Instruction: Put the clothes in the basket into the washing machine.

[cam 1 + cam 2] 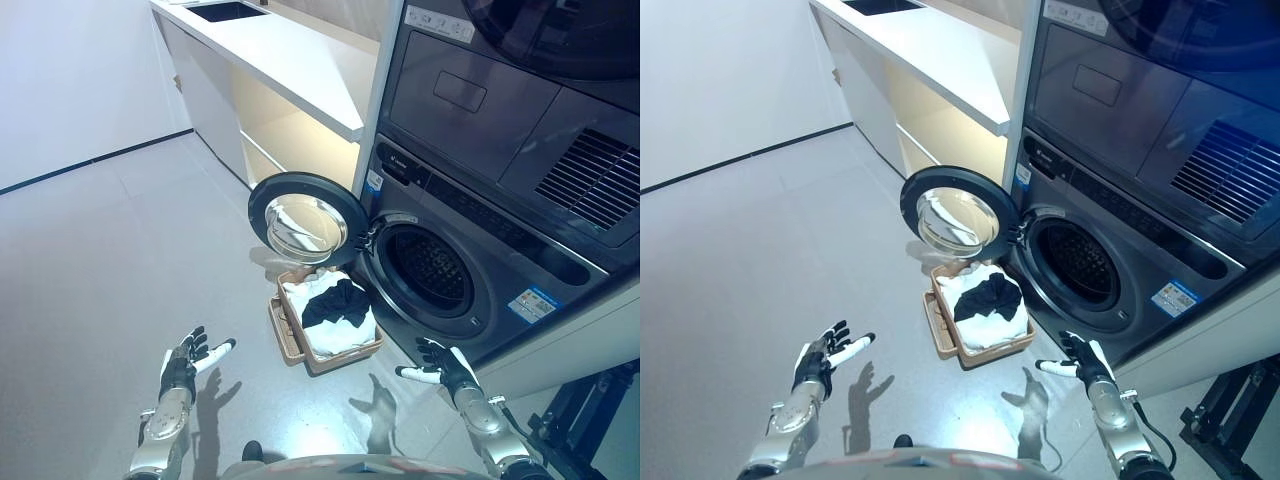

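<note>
A brown basket (290, 340) stands on the floor in front of the washing machine (470, 250). It holds white cloth (345, 328) with a black garment (335, 300) on top. The machine's round door (305, 220) is swung open to the left, and the dark drum opening (430, 268) shows. My left hand (185, 362) is open and empty, held above the floor to the left of the basket. My right hand (440, 365) is open and empty, to the right of the basket, below the drum opening. Neither hand touches anything.
A second appliance (500, 90) is stacked on top of the washing machine. A white counter (290, 55) with cabinets runs along the left of the machines. A dark metal frame (590, 410) stands at the lower right. Grey floor (100, 270) spreads to the left.
</note>
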You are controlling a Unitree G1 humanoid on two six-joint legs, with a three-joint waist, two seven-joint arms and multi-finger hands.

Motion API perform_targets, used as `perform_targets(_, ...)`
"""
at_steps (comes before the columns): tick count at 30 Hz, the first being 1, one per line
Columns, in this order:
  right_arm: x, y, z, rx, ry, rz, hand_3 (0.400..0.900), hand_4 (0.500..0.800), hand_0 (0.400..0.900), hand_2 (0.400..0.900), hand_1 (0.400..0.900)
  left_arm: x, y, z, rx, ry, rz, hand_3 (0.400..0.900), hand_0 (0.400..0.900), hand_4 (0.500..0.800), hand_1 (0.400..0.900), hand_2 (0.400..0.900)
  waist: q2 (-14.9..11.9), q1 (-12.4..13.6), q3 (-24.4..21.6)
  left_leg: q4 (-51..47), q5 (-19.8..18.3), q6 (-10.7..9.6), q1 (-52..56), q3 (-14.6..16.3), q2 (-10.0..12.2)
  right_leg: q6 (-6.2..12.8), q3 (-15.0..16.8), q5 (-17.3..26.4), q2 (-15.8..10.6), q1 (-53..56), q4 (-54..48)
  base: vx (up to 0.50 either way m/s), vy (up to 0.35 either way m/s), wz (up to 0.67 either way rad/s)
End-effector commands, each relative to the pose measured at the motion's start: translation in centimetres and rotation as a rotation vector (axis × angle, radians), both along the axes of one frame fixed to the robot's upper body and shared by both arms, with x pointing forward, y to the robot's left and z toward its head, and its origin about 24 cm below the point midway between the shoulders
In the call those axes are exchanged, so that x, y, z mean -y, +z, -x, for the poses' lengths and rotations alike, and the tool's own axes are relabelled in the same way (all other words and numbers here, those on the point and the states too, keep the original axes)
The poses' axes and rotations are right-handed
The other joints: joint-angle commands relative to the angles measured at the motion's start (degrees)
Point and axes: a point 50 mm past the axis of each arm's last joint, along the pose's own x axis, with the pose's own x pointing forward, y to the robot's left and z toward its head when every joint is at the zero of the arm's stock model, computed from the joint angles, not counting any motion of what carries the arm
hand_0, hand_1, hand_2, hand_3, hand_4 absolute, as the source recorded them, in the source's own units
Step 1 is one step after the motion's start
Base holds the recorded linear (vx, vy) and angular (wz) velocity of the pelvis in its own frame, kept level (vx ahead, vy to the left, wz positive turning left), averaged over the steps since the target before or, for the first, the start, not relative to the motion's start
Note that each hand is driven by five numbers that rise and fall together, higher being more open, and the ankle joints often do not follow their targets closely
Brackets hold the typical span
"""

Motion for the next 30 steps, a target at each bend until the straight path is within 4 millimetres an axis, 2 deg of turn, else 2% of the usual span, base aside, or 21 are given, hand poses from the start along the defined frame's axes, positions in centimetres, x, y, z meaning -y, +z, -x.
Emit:
perform_targets(1, 1.3, 2.2, -2.5, 0.125, 0.023, 0.038, 0.9, 0.8, 0.9, 0.9, 0.9, -1.6, 2.1, -2.6, 0.132, 0.043, -0.046, 0.9, 0.9, 0.8, 0.9, 0.9, 0.3, 1.9, -1.9, 4.0, -6.3, -0.1, -0.8, -1.5, 2.9, -0.02, -0.3, 4.8, -0.5, -6.8, 3.7, 0.01, 0.012, 0.08)
perform_targets(3, 1.2, 2.3, -2.6, 0.13, 0.023, 0.034, 0.9, 0.8, 0.9, 0.9, 0.9, -1.7, 2.2, -2.7, 0.134, 0.049, -0.051, 0.9, 0.9, 0.8, 0.9, 0.9, 0.2, 1.8, -1.8, 4.3, -6.5, 0.0, -1.0, -1.6, 2.7, 0.03, -0.1, 4.6, -0.7, -7.1, 4.4, 0.0, 0.041, 0.07)
perform_targets(7, 0.8, 2.5, -3.2, 0.148, 0.005, 0.015, 0.9, 0.8, 0.9, 0.9, 0.9, -1.9, 2.5, -3.0, 0.152, 0.062, -0.054, 0.9, 0.9, 0.8, 0.9, 0.9, 0.2, 2.1, -1.3, 6.0, -7.6, 1.3, -1.8, -1.7, 0.9, 0.88, 0.2, 4.3, -3.0, -8.5, 8.1, 0.01, 0.122, 0.09)
perform_targets(10, 0.4, 2.5, -3.6, 0.152, 0.008, 0.004, 0.9, 0.8, 0.9, 0.9, 0.9, -1.8, 2.5, -3.0, 0.155, 0.063, -0.05, 0.9, 0.9, 0.8, 0.9, 0.9, 0.2, 2.5, -1.3, 7.0, -8.8, 2.5, -1.9, -1.5, -1.1, 2.03, 0.3, 5.2, -5.1, -8.6, 9.0, 0.04, 0.188, 0.02)
perform_targets(14, 0.2, 2.6, -4.1, 0.154, 0.022, 0.003, 0.9, 0.8, 0.9, 0.9, 0.9, -1.9, 2.8, -3.0, 0.167, 0.057, -0.06, 0.9, 0.9, 0.8, 0.9, 0.9, 0.0, 2.9, -1.2, 9.6, -10.9, 4.5, -2.8, -1.2, -4.8, 3.39, 2.6, 8.7, -8.5, -10.9, 13.4, 0.04, 0.25, -0.04)
perform_targets(15, 0.2, 2.6, -4.1, 0.15, 0.028, 0.006, 0.9, 0.8, 0.9, 0.9, 0.9, -1.8, 2.9, -3.1, 0.172, 0.046, -0.065, 0.9, 0.9, 0.8, 0.9, 0.9, 0.1, 2.9, -1.0, 10.7, -11.5, 5.3, -3.0, -1.4, -6.1, 3.23, 3.9, 10.5, -9.6, -12.1, 16.1, 0.03, 0.291, 0.04)
perform_targets(17, 0.1, 2.7, -4.1, 0.153, 0.038, 0.004, 0.9, 0.8, 0.9, 0.9, 0.9, -1.9, 3.2, -3.1, 0.173, 0.029, -0.078, 0.9, 0.9, 0.8, 0.9, 0.9, 0.4, 2.6, -0.2, 12.1, -12.3, 6.7, -3.1, -2.2, -8.2, 1.64, 6.6, 14.0, -11.0, -14.8, 22.1, 0.01, 0.326, 0.11)
perform_targets(19, -0.1, 2.8, -4.2, 0.155, 0.046, 0.0, 0.9, 0.8, 0.9, 0.9, 0.9, -2.1, 3.3, -3.0, 0.17, 0.019, -0.088, 0.9, 0.9, 0.8, 0.9, 0.9, 1.2, 2.3, 1.4, 13.1, -12.9, 8.2, -2.2, -2.5, -9.6, -0.3, 8.1, 17.2, -11.1, -18.2, 28.9, 0.0, 0.339, 0.05)
perform_targets(21, -0.4, 2.7, -4.2, 0.157, 0.044, -0.016, 0.9, 0.8, 0.9, 0.9, 0.9, -2.6, 3.5, -2.8, 0.172, 0.027, -0.099, 0.9, 0.9, 0.8, 0.9, 0.9, 1.6, 2.4, 2.7, 13.5, -13.9, 8.9, -1.0, -2.0, -10.1, -1.01, 6.0, 16.6, -11.8, -20.7, 31.7, 0.06, 0.256, -0.08)
perform_targets(22, -0.5, 2.6, -4.2, 0.153, 0.044, -0.023, 0.9, 0.8, 0.9, 0.9, 0.9, -2.6, 3.5, -2.8, 0.175, 0.032, -0.098, 0.9, 0.9, 0.8, 0.9, 0.9, 1.6, 2.4, 3.1, 13.8, -14.5, 9.0, -0.5, -1.7, -10.3, -0.93, 4.4, 16.1, -12.1, -22.0, 30.9, 0.14, 0.142, 0.03)
perform_targets(25, -0.4, 2.9, -4.5, 0.16, 0.052, -0.026, 0.9, 0.8, 0.9, 0.9, 0.9, -2.7, 3.9, -3.2, 0.199, 0.045, -0.087, 0.9, 0.9, 0.8, 0.9, 0.9, 1.4, 0.9, 5.0, 16.0, -16.3, 8.4, 0.5, -2.3, -10.7, 0.17, 3.2, 16.9, -11.1, -25.0, 22.6, 0.19, 0.015, 0.28)
perform_targets(28, -0.6, 3.0, -4.9, 0.168, 0.047, -0.027, 0.9, 0.8, 0.9, 0.9, 0.9, -2.7, 3.9, -3.5, 0.207, 0.056, -0.082, 0.9, 0.9, 0.8, 0.9, 0.9, 0.5, -0.9, 7.0, 17.2, -18.4, 7.4, 2.7, -3.6, -11.1, 2.56, 3.8, 20.7, -10.0, -25.6, 11.6, 0.23, -0.044, 0.47)
perform_targets(30, -0.6, 3.2, -5.1, 0.176, 0.045, -0.026, 0.9, 0.8, 0.9, 0.9, 0.9, -2.7, 4.0, -3.6, 0.214, 0.062, -0.083, 0.9, 0.9, 0.8, 0.9, 0.9, 0.3, -1.4, 7.4, 17.7, -19.3, 7.2, 3.4, -3.6, -10.8, 2.79, 4.0, 21.1, -9.1, -26.1, 9.0, 0.15, -0.039, 0.28)
